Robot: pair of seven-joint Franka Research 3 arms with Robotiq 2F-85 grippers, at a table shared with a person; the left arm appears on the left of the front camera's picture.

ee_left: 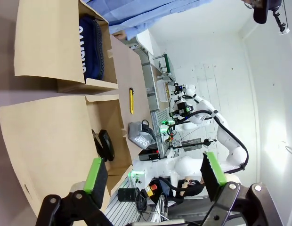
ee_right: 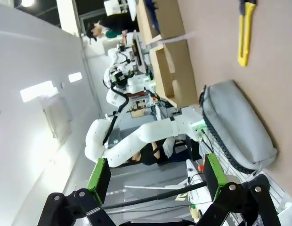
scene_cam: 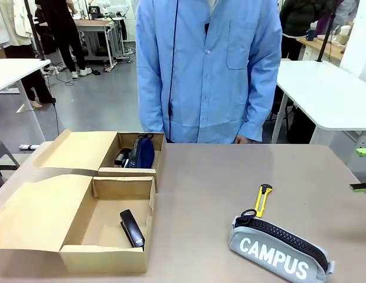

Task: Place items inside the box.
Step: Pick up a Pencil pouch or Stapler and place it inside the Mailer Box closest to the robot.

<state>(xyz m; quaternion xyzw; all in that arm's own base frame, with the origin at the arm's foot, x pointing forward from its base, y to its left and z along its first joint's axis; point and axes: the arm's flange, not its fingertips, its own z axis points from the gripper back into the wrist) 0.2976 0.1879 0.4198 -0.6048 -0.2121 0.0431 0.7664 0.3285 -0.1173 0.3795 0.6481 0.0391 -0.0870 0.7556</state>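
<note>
Stapler (scene_cam: 131,228) sits in the lower-left box (scene_cam: 103,259), navy pouch (scene_cam: 143,152) in the upper box (scene_cam: 127,172). Grey pouch (scene_cam: 280,247) and yellow knife (scene_cam: 263,199) lie unpacked on the bench (scene_cam: 201,194), lower right. Left tool (ee_left: 154,170) and right tool (ee_right: 156,174) gape wide, empty.

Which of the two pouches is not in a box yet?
The grey pouch, lying on the table near the yellow knife; the navy pouch sits inside the far box.

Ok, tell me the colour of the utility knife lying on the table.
The utility knife is yellow with a dark end; the front view shows it best.
</note>
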